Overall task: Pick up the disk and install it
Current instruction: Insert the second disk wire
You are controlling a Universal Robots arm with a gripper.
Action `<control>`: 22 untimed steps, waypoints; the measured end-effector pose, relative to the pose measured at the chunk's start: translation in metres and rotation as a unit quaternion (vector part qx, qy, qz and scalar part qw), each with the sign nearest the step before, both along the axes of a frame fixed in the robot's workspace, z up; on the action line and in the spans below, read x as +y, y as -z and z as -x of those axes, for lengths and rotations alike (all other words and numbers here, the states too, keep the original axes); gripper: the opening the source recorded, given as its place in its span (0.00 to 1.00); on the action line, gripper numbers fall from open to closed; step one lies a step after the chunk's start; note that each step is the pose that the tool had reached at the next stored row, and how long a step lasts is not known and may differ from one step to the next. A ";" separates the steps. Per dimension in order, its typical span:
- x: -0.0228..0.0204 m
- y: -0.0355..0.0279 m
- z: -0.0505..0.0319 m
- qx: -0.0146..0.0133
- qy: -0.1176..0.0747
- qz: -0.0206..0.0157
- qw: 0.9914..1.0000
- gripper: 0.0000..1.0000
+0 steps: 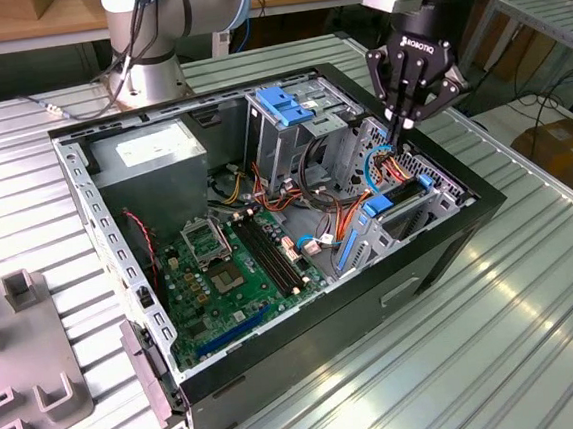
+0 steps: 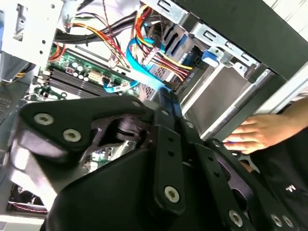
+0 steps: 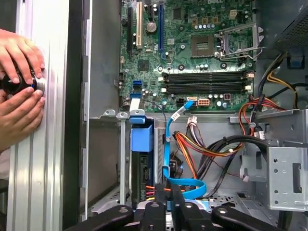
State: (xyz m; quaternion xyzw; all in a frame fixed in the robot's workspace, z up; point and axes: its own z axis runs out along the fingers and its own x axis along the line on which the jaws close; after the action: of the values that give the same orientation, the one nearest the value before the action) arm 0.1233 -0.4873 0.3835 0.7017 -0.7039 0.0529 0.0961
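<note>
Hanging with black fingers pressed together, black two-finger gripper (image 1: pixel 406 119) over open black computer case (image 1: pixel 450 250); blue-railed grey metal disk (image 3: pixel 142 168) sitting upright inside, partly hidden.

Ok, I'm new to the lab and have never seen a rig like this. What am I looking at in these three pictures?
The machine is one robot arm ending in a black claw. The exterior view comes from a camera off the arm. The two wrist views come from cameras riding on the arm, looking past the claw. On a ribbed metal table lies an open computer case, with its motherboard showing. The claw, fingers drawn together, hangs over the drive bays at the exterior view's right. I can't tell whether it pinches anything. The disk, framed in blue, seems to sit edge-on in a bay. A person's hands rest at the table's edge beside the case.
</note>
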 end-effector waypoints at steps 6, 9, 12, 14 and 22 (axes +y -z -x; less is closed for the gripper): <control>0.0050 0.0022 -0.0002 0.000 0.000 0.010 1.000 0.24; 0.0059 0.0043 -0.0003 0.000 0.000 0.010 1.000 0.24; 0.0065 0.0074 -0.0004 0.000 0.000 0.011 1.000 0.24; 0.0065 0.0109 -0.0004 0.000 0.000 0.015 1.000 0.24; -0.0023 0.0146 -0.0003 0.000 0.000 0.023 1.000 0.16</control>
State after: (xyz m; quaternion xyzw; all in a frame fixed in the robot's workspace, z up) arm 0.1236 -0.4896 0.3689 0.6995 -0.7023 0.0695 0.1121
